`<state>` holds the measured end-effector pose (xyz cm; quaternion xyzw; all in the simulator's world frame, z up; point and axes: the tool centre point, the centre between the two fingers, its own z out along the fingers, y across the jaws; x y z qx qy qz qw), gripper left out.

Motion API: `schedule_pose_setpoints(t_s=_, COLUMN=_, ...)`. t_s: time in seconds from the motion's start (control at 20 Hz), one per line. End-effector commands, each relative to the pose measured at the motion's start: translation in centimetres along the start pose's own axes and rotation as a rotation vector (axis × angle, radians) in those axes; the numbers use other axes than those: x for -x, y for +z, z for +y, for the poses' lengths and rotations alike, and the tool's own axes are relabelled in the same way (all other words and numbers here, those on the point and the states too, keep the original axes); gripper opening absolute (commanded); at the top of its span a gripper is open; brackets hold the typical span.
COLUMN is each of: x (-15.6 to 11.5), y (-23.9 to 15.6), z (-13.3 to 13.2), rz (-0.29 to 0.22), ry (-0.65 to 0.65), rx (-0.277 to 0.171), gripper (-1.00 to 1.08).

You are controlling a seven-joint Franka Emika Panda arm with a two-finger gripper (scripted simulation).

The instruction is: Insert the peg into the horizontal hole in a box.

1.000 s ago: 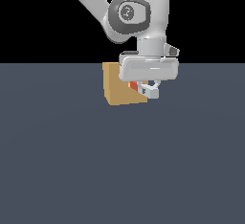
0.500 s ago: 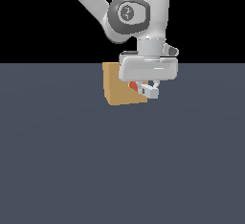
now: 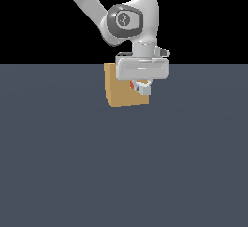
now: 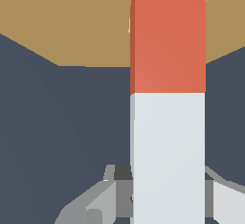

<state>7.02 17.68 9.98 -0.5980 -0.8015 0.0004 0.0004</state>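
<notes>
My arm has clearly moved over the last second: it has shifted left in the exterior view, carrying the peg (image 3: 137,86) closer to the box.

On the exterior view's left stands the box, resting on the dark worktop (image 3: 121,172). Overlapping its right part, tucked under the wrist, sits the gripper (image 3: 140,88), with a sliver of the peg's orange-red end showing against the box.

From the wrist view, the peg (image 4: 167,103) runs away from the camera, white half nearest me, orange-red half reaching over the box (image 4: 67,22). The horizontal hole is not visible to me in either picture; the peg's own tip covers where I would expect it.

My worry is alignment. If the tip sits slightly off the opening, or the bar is skewed in my grip, pushing on could jam it against the face, shove the box along the worktop, or twist the peg between the fingers.

The gripper (image 4: 167,194) is pinched onto the white end, fingers (image 4: 115,189) tight against both sides of the bar.
</notes>
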Motion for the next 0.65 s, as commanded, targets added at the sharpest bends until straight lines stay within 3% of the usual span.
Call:
schedule_pose_setpoints(t_s=0.0, x=-2.2, y=-0.1, z=0.0, rz=0.000, ry=-0.001, rx=0.003, gripper=-1.00)
schedule_pose_setpoints(t_s=0.3, x=-4.8, y=-0.2, z=0.1, rz=0.000, ry=-0.001, rx=0.003, gripper=-1.00)
schedule_pose_setpoints(t_s=0.6, x=-4.4, y=-0.2, z=0.2, rz=0.000, ry=-0.001, rx=0.003, gripper=-1.00)
